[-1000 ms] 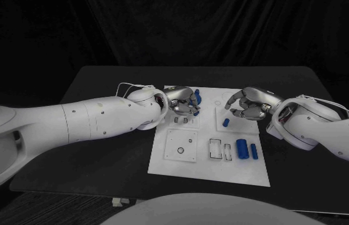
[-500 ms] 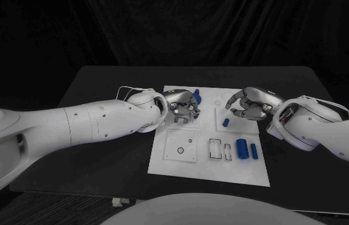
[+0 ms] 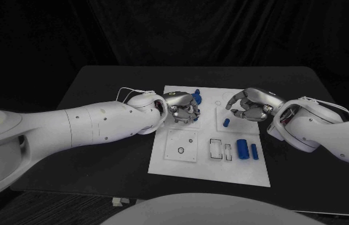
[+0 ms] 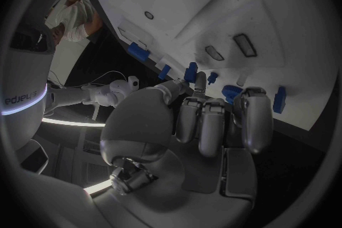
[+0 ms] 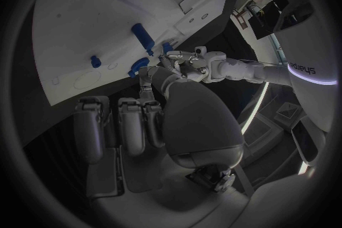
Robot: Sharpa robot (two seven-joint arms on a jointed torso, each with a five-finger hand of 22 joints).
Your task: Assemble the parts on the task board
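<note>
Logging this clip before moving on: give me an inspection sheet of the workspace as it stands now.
Surface: black table, white task board in the middle.
Job's things: two blue parts side by side at the board's near right; one blue part below the right robot hand; two by the left robot hand.
Clutter: nothing seen.
Hands: left robot hand over the board's far left, fingers curled, hold unclear; right robot hand over its far right, fingers curled, nothing visibly held.
Cables: thin white wire at the left wrist.
Surroundings: black curtain behind.

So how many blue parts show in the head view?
5 parts: two by the left hand, one by the right hand, two side by side near the board's front. More may be hidden.
</note>
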